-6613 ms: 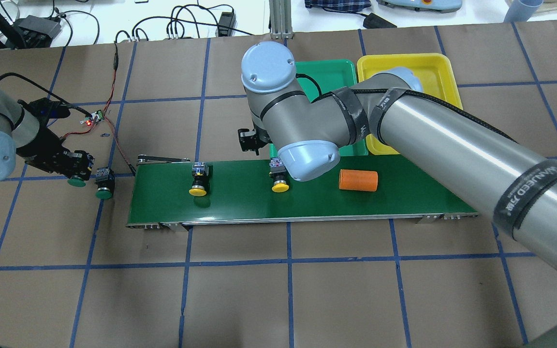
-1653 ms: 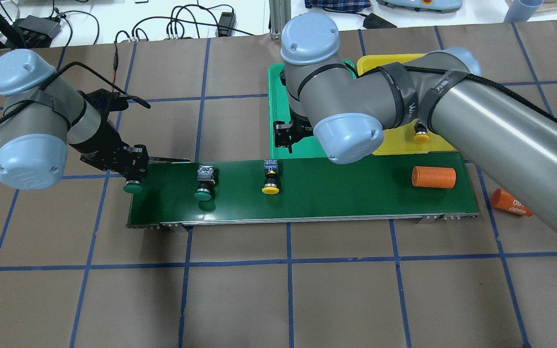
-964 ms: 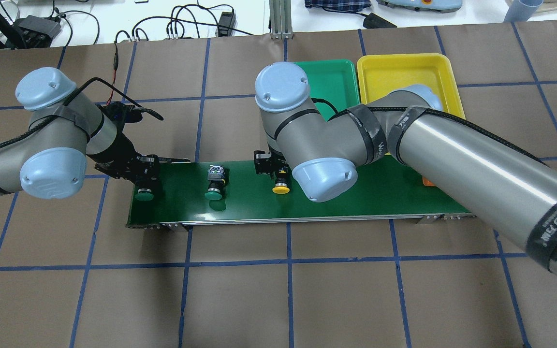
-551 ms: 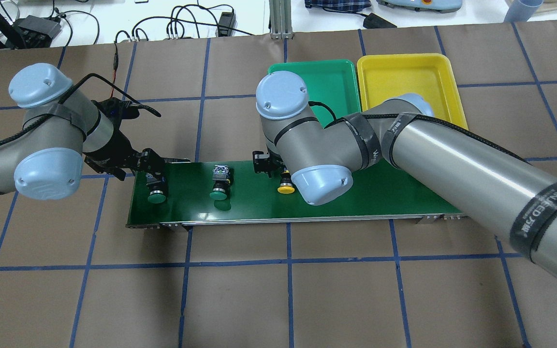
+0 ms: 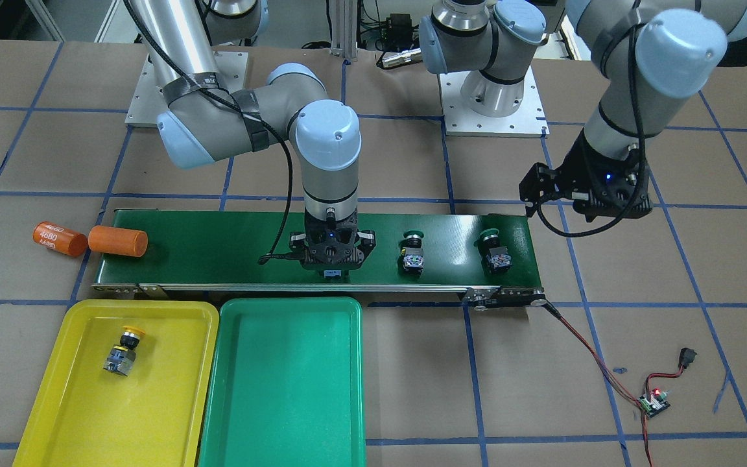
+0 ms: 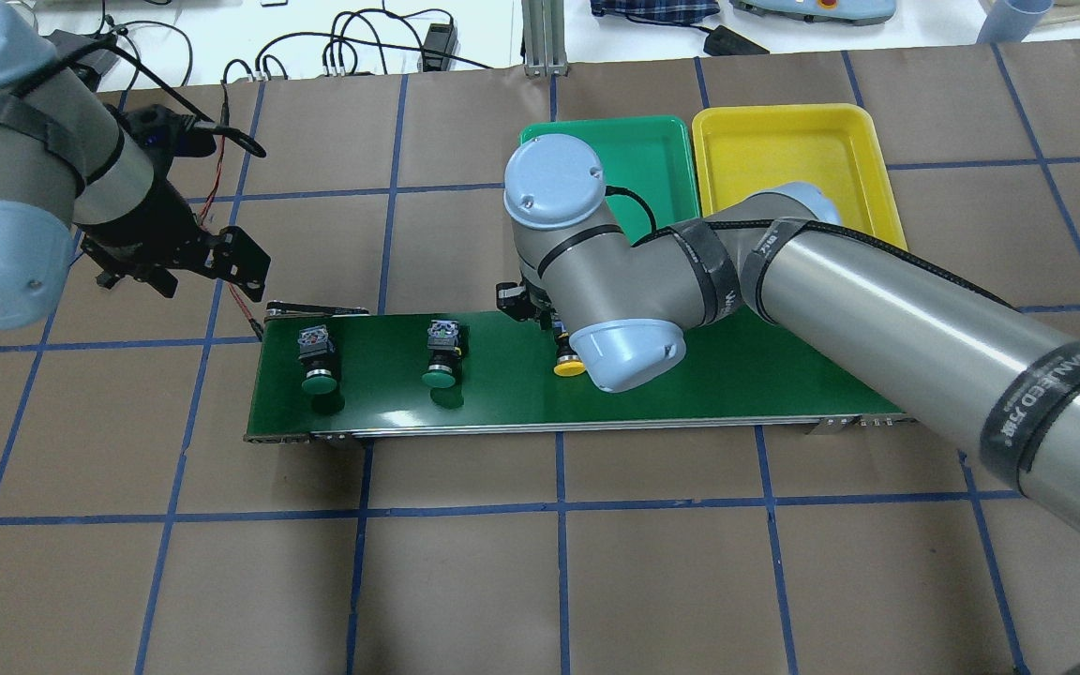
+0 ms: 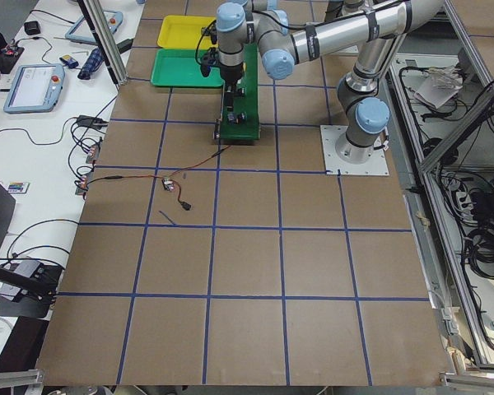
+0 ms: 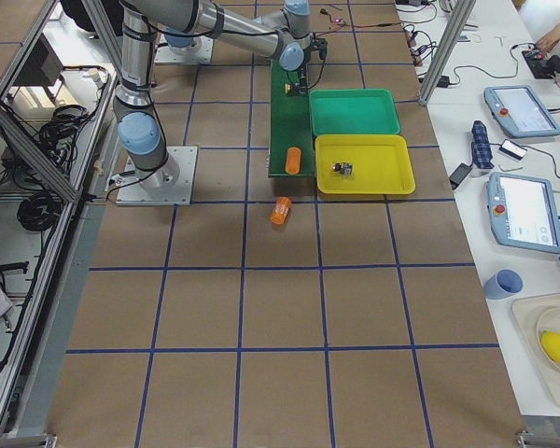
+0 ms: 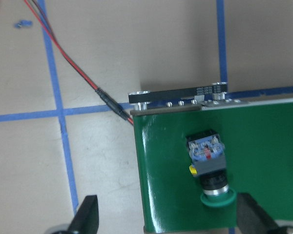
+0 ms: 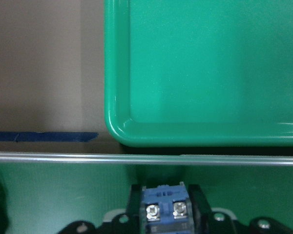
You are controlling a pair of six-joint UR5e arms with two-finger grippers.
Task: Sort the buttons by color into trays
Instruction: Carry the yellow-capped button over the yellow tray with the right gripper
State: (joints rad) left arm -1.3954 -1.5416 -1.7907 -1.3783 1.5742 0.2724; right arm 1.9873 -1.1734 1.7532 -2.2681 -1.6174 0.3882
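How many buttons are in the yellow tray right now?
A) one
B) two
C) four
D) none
A: a single button with a yellow cap lies in the yellow tray, and nothing else is in it.

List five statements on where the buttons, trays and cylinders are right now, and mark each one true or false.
1. The green tray holds a button. False: the green tray is empty.
2. One yellow button lies in the yellow tray. True.
3. Two green buttons are on the conveyor belt. True.
4. The left gripper holds a green button. False: the left gripper has its fingers open and empty.
5. Both orange cylinders are on the belt. False: one orange cylinder is on the belt's end, the other on the table beside it.
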